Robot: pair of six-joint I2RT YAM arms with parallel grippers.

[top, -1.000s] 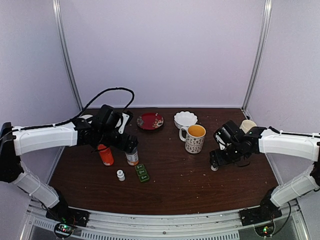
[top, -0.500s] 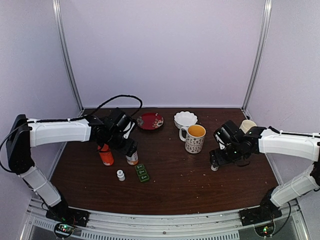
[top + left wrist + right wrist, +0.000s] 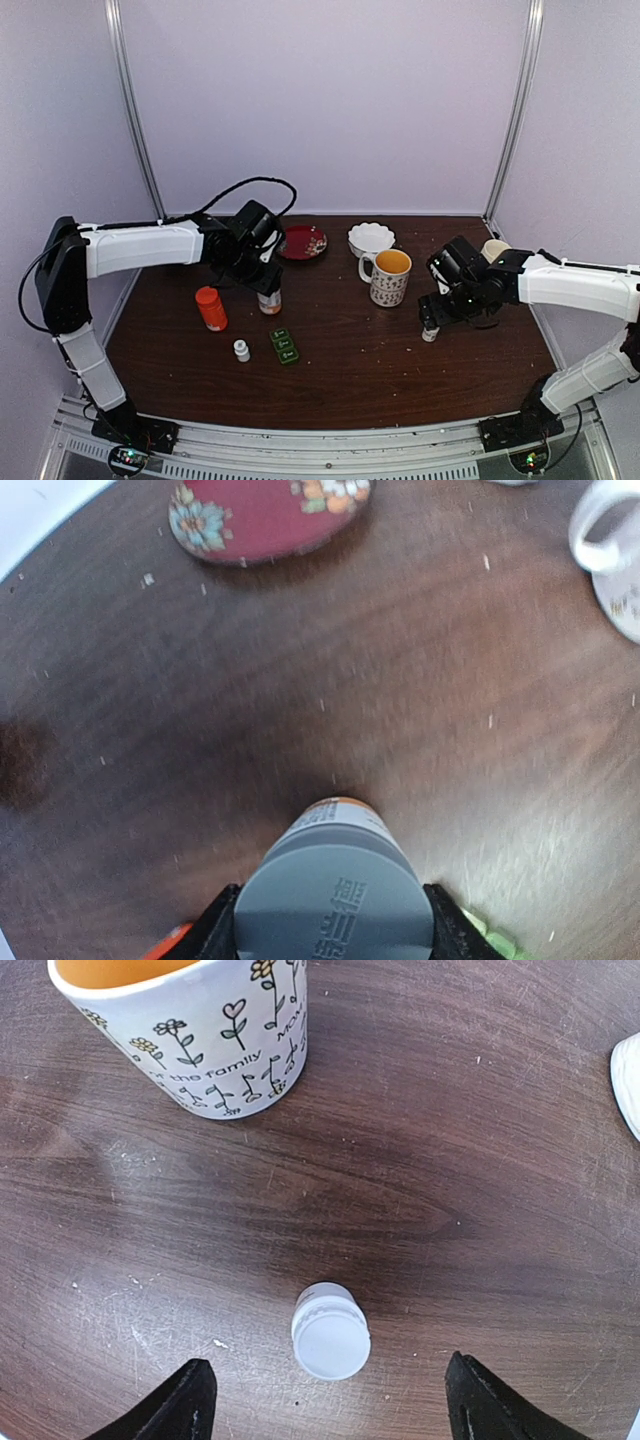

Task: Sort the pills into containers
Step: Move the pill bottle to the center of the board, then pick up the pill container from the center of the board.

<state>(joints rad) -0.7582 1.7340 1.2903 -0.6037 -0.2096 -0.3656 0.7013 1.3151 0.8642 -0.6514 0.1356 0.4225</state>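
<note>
The dark-green pill box lies lids shut at the centre-left of the table; its corner shows in the left wrist view. No pills can be made out, only tiny white specks on the wood. My left gripper is shut on a grey-capped bottle with an orange label, held upright just behind the box. My right gripper is open, jaws wide on either side of a small white capped bottle standing on the table.
An orange bottle and a second small white bottle stand left of the box. A red patterned plate, a white bowl and a flowered mug with orange inside sit at the back. A pale cup is by the right arm.
My left gripper has carried the grey-capped bottle right and toward the back, away from the orange bottle. My right gripper has hardly moved.
</note>
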